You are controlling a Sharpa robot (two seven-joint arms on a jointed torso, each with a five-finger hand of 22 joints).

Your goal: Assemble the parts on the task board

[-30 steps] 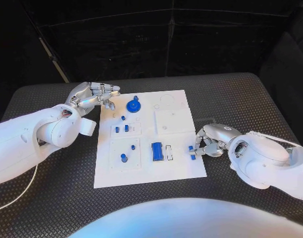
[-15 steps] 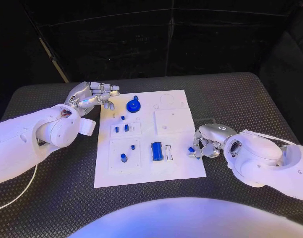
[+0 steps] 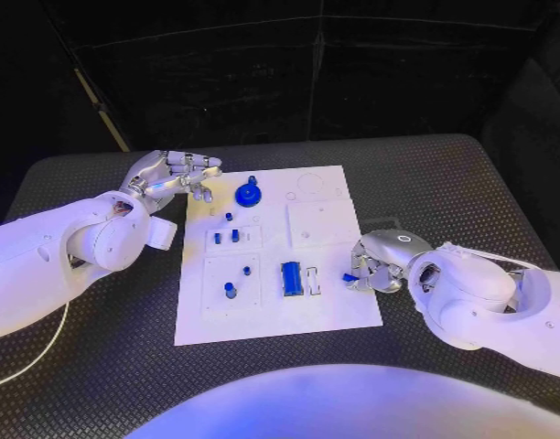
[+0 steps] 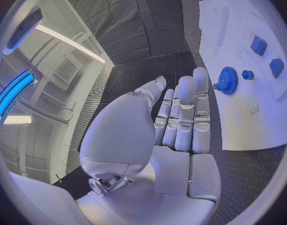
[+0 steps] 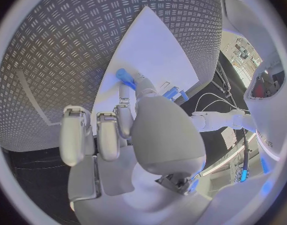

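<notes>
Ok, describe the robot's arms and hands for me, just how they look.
Both arms are bulky, rounded shells of glossy white. The left arm has a thin white cable hanging under it, and the right arm carries a thin cable looped over its forearm. Each ends in a silver metallic hand with jointed fingers: the left hand and the right hand, which has a smooth domed back.

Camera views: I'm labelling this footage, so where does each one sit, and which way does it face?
Head view: on the robot's head, looking down at the task board; both arms enter, left hand and right hand.
Left wrist view: behind the left hand, facing along its fingers toward the board's blue gear.
Right wrist view: behind the right hand, facing the board, a small blue part at its fingers.
Shared: the blue gear shows in the head and left wrist views.
</notes>
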